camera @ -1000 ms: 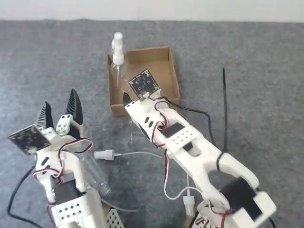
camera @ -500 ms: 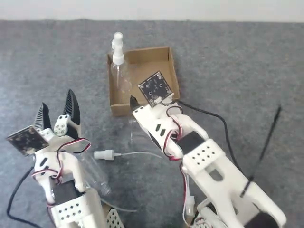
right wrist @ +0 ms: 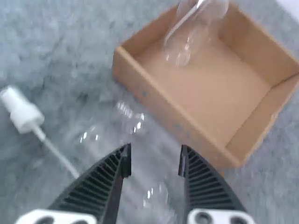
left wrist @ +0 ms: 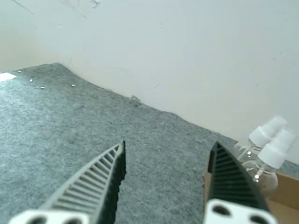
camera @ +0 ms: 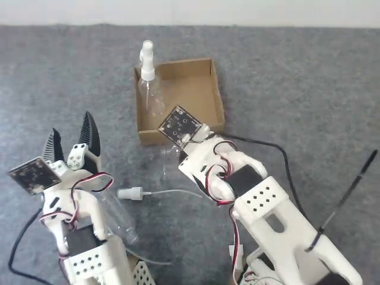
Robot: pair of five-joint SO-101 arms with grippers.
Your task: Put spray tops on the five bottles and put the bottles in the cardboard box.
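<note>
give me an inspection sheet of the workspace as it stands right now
surface: grey carpet, flat
job's things: cardboard box open on top; two capped bottles upright in its far left corner; a clear bottle on the carpet just outside the box; a second clear bottle lying by the left arm; a loose spray top with its tube on the carpet between the arms
clutter: a few white specks near the wall
grippers: left gripper open, raised, holding nothing; right gripper open above the clear bottle by the box
cables: black cable trailing from the right arm over the carpet
surroundings: plain white wall
</note>
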